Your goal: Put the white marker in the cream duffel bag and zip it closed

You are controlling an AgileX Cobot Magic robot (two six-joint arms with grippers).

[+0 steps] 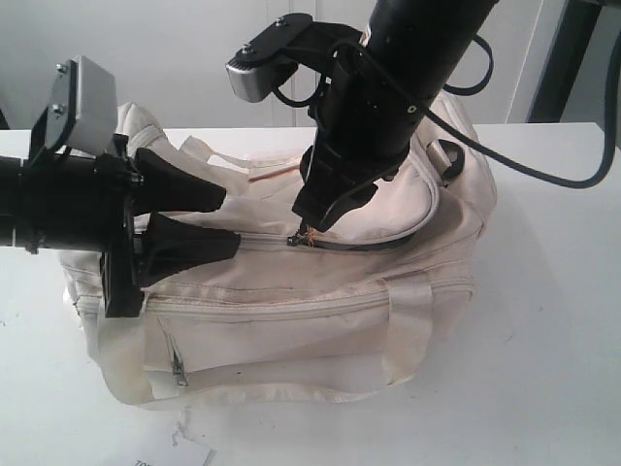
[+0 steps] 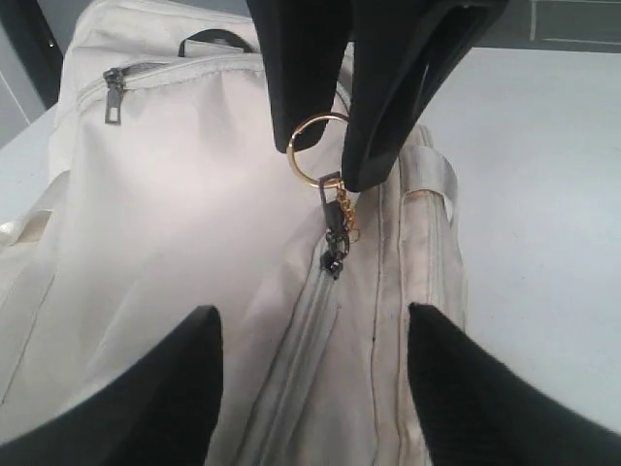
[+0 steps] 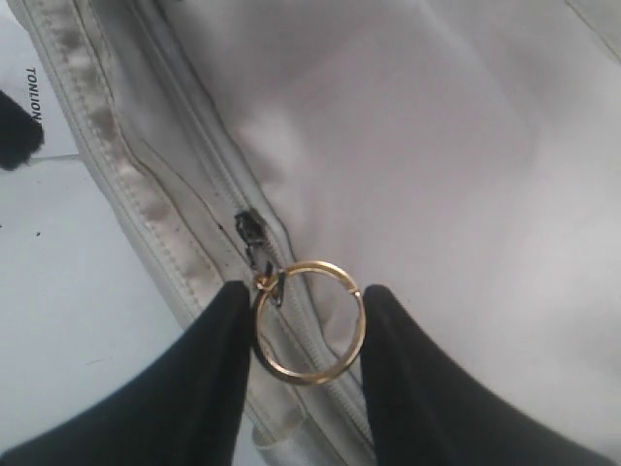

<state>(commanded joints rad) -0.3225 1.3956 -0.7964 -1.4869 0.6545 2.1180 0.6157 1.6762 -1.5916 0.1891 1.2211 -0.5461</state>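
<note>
Atop cream duffel bag, right fingers tight on gold ring (left fingers wide).

The left arm stretched in level from the left side, the left gripper turned sideways with its two black fingers spread wide apart. The right arm slanted steeply down from above, the right gripper pinching a gold ring between its fingertips.

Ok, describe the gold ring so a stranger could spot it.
Find the cream duffel bag, then follow its curved top zip to the slider. The gold ring hangs there on a short chain, between the right tool's tips; the other zip pulls are plain grey tabs.
</note>
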